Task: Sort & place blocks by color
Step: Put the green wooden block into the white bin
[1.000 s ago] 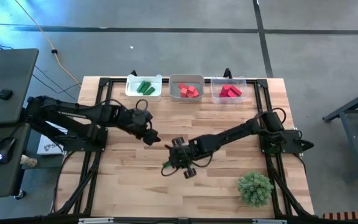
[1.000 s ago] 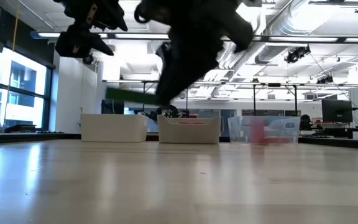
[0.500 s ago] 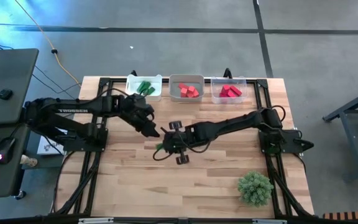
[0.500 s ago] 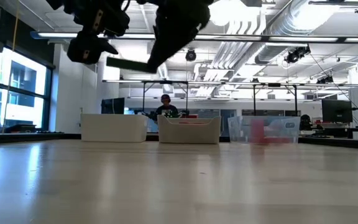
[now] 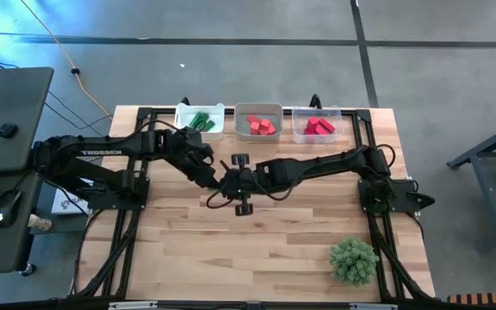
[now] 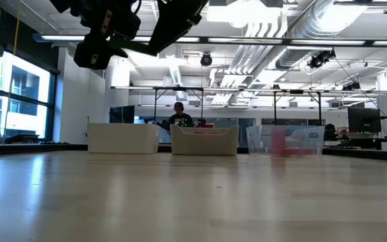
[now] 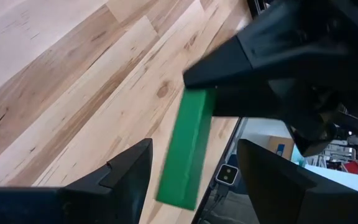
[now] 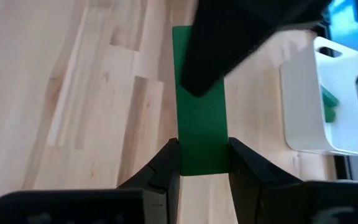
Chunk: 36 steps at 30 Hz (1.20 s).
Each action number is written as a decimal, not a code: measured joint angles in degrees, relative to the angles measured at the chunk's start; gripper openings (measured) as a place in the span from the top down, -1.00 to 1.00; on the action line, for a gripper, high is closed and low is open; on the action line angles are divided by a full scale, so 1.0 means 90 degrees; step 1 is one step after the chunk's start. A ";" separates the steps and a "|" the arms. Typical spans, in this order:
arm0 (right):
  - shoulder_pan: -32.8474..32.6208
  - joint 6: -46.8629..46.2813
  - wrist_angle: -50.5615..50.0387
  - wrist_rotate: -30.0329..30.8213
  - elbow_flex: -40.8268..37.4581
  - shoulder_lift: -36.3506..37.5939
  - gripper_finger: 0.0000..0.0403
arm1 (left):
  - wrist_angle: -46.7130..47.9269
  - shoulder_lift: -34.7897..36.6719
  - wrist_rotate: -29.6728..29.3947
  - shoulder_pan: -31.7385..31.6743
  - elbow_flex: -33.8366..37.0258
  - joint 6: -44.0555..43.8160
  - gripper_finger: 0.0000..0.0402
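Above bare tabletop (image 5: 300,250) we see our right gripper (image 8: 202,163) clamped on a last green block (image 8: 199,118), offering it between our left gripper's (image 7: 191,168) spread fingers; other blocks (image 5: 261,126) already sit in trays (image 5: 231,129).

From my end, the left gripper (image 8: 229,43) is covering the far end of the green block (image 8: 199,134) in the right wrist view. The low view's top edge is cutting off both arms. Tray contents are looking too tiny overhead to count.
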State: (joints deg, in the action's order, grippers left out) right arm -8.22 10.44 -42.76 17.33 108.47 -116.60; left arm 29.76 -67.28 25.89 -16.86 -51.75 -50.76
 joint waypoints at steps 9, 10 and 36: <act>0.0083 -0.0009 0.0012 0.0237 0.0000 0.0000 0.60 | 0.0007 0.0002 0.0244 -0.0005 0.0002 0.0215 -0.06; 0.0079 -0.0007 0.0014 0.0229 0.0000 0.0000 0.60 | 0.0013 0.0002 0.0256 0.0000 0.0004 0.0274 -0.04; 0.0090 -0.0039 0.0002 0.0438 0.0000 0.0002 0.60 | 0.0089 0.0000 0.0042 -0.0185 0.0007 0.1290 0.83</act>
State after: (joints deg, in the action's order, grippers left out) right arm -7.41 10.09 -42.74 21.27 108.47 -116.57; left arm 30.56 -67.28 26.27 -18.53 -51.68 -39.15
